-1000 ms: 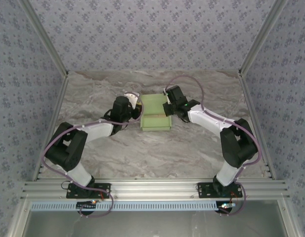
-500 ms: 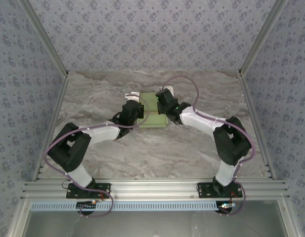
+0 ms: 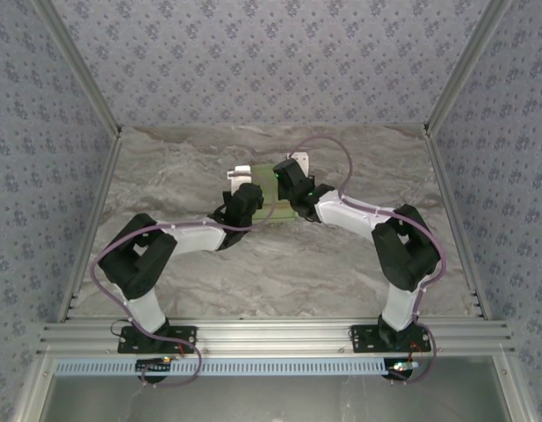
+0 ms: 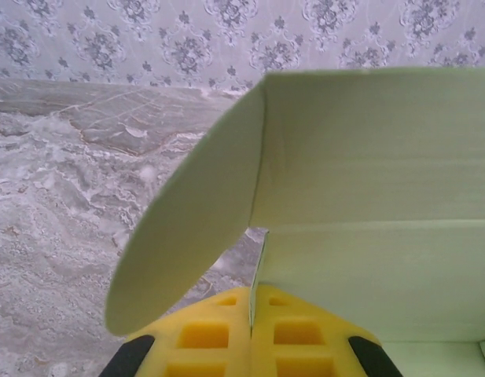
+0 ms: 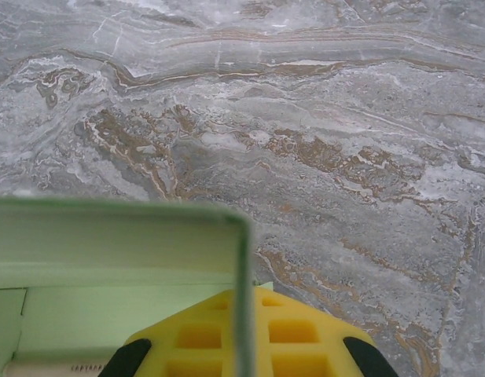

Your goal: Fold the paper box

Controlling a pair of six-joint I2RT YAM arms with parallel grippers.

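The paper box (image 3: 269, 176) is pale green card and sits at the middle of the marble table between both grippers. My left gripper (image 3: 250, 195) holds its left side. In the left wrist view the yellow fingers (image 4: 203, 334) are shut on a thin upright card edge, at the left gripper (image 4: 252, 292), with a rounded flap (image 4: 187, 236) curling left and a broad panel (image 4: 368, 196) to the right. My right gripper (image 3: 288, 180) holds the right side. In the right wrist view the right gripper (image 5: 244, 294) is shut on an upright side wall (image 5: 242, 259), with the box interior (image 5: 108, 306) to the left.
Grey-brown marble table (image 3: 165, 176) stretches around the box on all sides. Patterned walls (image 3: 271, 61) enclose the back and both sides. An aluminium rail (image 3: 271, 338) runs along the near edge by the arm bases.
Both grippers have turned while staying in nearly the same place. Much less of the green card shows between them from above than a second ago.
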